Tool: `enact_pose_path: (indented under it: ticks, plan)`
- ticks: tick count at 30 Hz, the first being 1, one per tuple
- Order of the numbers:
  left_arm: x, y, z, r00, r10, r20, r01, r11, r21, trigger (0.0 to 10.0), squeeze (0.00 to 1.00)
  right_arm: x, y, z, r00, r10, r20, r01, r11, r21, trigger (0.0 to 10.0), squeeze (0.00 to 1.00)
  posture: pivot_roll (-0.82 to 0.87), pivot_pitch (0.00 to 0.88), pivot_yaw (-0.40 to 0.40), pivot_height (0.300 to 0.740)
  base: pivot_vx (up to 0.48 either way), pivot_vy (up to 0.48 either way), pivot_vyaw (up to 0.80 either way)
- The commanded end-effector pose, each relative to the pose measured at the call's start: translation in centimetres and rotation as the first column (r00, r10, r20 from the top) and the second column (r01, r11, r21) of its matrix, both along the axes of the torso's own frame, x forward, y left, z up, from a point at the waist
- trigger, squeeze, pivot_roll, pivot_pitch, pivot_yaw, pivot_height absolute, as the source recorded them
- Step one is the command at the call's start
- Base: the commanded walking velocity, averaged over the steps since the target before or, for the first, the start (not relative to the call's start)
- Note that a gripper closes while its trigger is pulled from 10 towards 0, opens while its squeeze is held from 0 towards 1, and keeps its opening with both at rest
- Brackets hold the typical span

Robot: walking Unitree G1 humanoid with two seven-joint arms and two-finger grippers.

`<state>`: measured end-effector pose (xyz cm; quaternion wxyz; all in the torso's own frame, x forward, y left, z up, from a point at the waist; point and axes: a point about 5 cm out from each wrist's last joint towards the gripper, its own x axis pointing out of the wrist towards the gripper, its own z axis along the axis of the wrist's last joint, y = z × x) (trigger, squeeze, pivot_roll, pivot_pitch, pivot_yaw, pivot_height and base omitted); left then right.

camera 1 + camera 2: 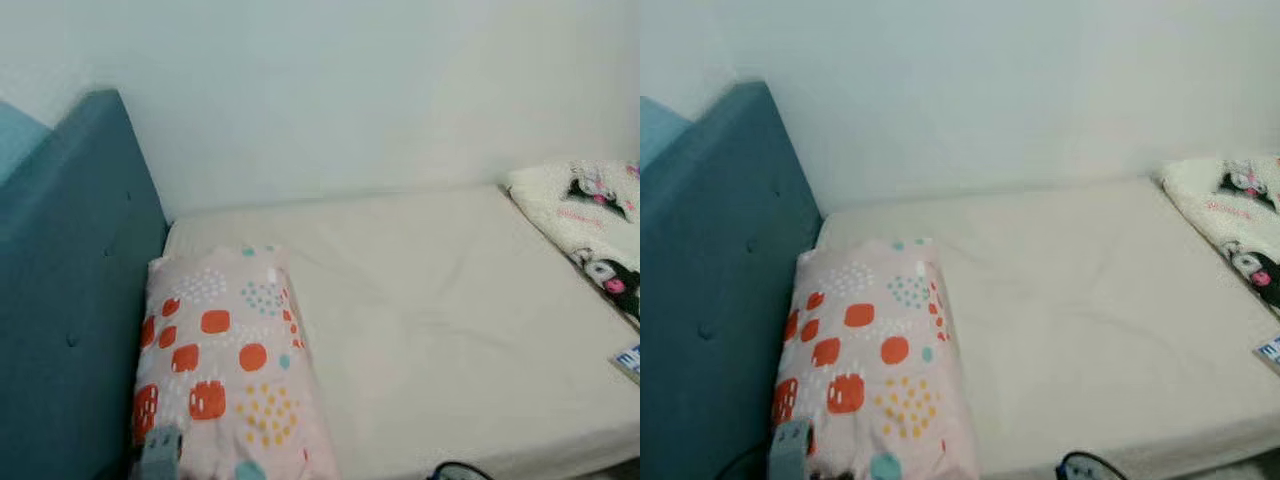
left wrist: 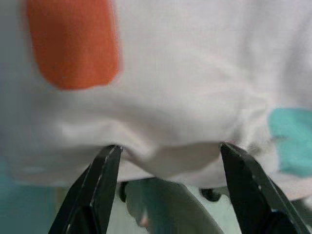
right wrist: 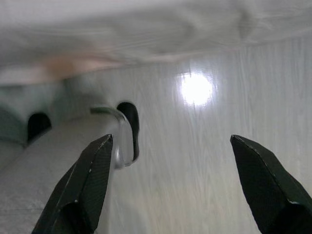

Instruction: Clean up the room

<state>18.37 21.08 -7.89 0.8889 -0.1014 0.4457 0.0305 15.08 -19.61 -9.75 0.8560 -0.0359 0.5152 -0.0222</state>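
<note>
A pink pillow [image 1: 225, 365] with orange, yellow and teal spots lies at the head of the bed [image 1: 450, 330], against the teal headboard [image 1: 70, 290]. At the far right a white blanket [image 1: 590, 225] shows cartoon faces; its pink lettering is too blurred to read. The left gripper [image 2: 168, 153] has its fingers spread wide, tips touching the pillow's edge. The right gripper [image 3: 170, 146] hangs with fingers wide apart, holding nothing, over pale floor [image 3: 204, 161] with the bed's edge above.

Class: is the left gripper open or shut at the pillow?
Open. The left gripper has its fingers spread wide at the pillow's edge, not pinching it.
</note>
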Motion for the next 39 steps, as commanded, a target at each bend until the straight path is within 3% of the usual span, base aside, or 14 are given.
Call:
enact_pose_path:
  ticks: [1,7,12,18,26,30,33,39]
  plan:
    - [-0.2,-0.6,-0.2,1.0,-0.024,-0.018,0.024,1.0,-0.004,10.0,0.0,-1.0,-0.9,-0.2,0.999,-0.016,-0.028,0.015,1.0,-0.017,10.0,0.0,-0.09,0.022,0.005,0.74,0.0,-0.472,0.0]
    - [-0.8,-1.0,-0.6,0.998,-0.034,-0.045,0.034,0.999,0.001,10.0,0.0,-1.2,-1.0,-0.3,0.999,-0.019,-0.031,0.018,1.0,-0.018,10.0,0.0,-0.09,0.029,0.004,0.74,0.0,-0.472,0.0]
    - [-2.6,-0.7,-1.3,0.995,-0.05,-0.083,0.05,0.999,0.003,10.0,0.0,-0.3,1.6,-0.3,1.0,0.007,-0.022,-0.007,1.0,0.004,10.0,0.0,-0.08,0.029,-0.001,0.74,0.0,-0.472,0.0]
    - [-3.7,-0.7,-1.7,0.992,-0.076,-0.105,0.077,0.997,0.01,10.0,0.0,1.1,4.5,0.0,1.0,0.031,-0.002,-0.031,0.999,0.029,10.0,0.0,-0.08,0.026,0.005,0.74,0.0,-0.472,0.0]
    - [-4.2,-0.9,-1.9,0.989,-0.089,-0.117,0.092,0.996,0.016,10.0,0.0,2.1,6.1,0.4,1.0,0.002,0.025,-0.003,0.998,0.057,10.0,0.0,-0.08,0.022,0.014,0.74,0.0,-0.472,0.0]
    - [-4.3,-0.9,-1.9,0.989,-0.096,-0.116,0.098,0.995,0.016,10.0,0.0,3.4,7.3,1.0,0.998,0.012,0.061,-0.016,0.998,0.068,10.0,0.0,-0.09,0.025,0.018,0.74,0.0,-0.472,0.2]
    - [-4.6,-1.4,-2.1,0.988,-0.101,-0.119,0.102,0.995,0.009,10.0,0.0,2.9,6.4,0.8,0.998,-0.019,0.056,0.016,0.998,0.067,10.0,0.0,-0.09,0.026,0.017,0.74,0.0,-0.472,0.78]
    - [-5.1,-2.1,-2.4,0.987,-0.103,-0.123,0.103,0.995,-0.005,10.0,0.0,2.8,6.2,0.7,0.996,-0.068,0.058,0.065,0.996,0.064,10.0,0.0,-0.08,0.03,0.012,0.74,0.0,-0.472,0.53]
